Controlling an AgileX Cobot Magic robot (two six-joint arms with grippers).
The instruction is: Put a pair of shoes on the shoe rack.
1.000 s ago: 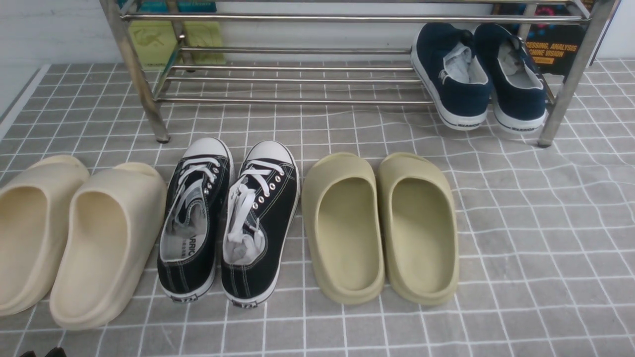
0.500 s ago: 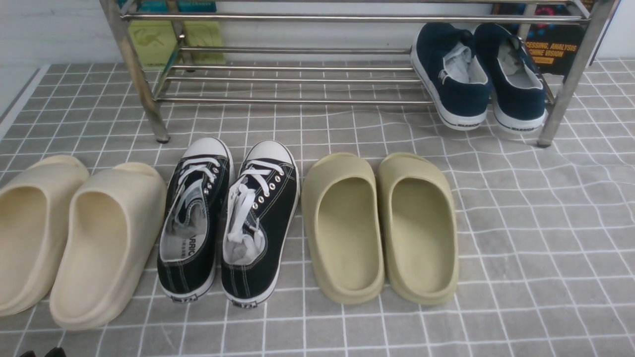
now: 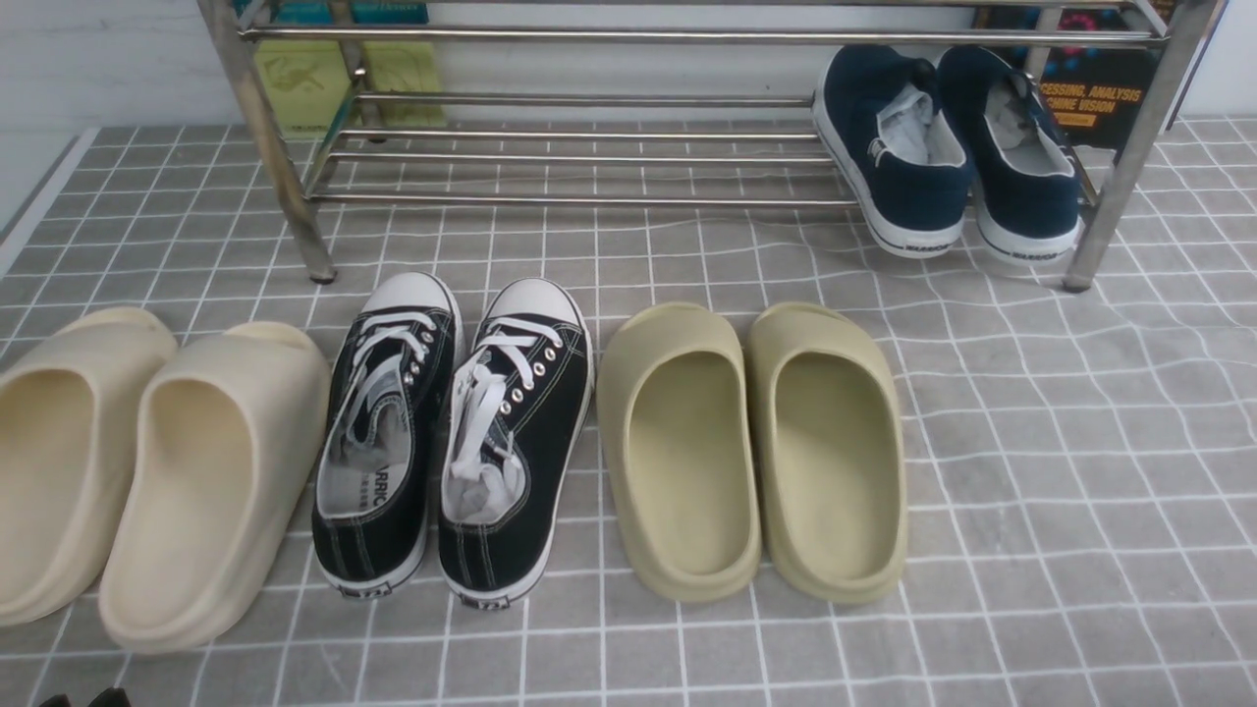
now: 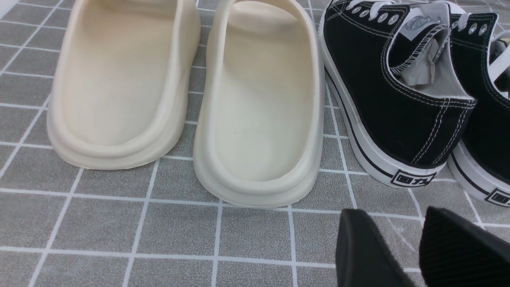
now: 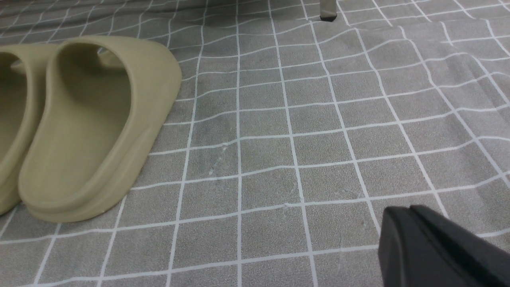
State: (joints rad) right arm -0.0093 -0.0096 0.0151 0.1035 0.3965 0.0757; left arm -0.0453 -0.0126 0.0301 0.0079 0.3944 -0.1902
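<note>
The navy sneakers point(image 3: 896, 157) sit at one o'clock on the rack point(image 3: 687, 38); placing looks finished. Left gripper point(image 4: 392, 243) slightly parted, right gripper point(image 5: 410, 235) closed, both empty. Next calls for staying clear.

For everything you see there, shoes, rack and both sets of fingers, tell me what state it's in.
Navy canvas slip-ons: paired on the rack.
Shiny steel rack: upright.
Black lace-up sneakers: upright, laces slack.
Olive foam slides: upright.
Cream foam slides: upright.
Left fingers: open, empty.
Right fingers: shut, empty.
</note>
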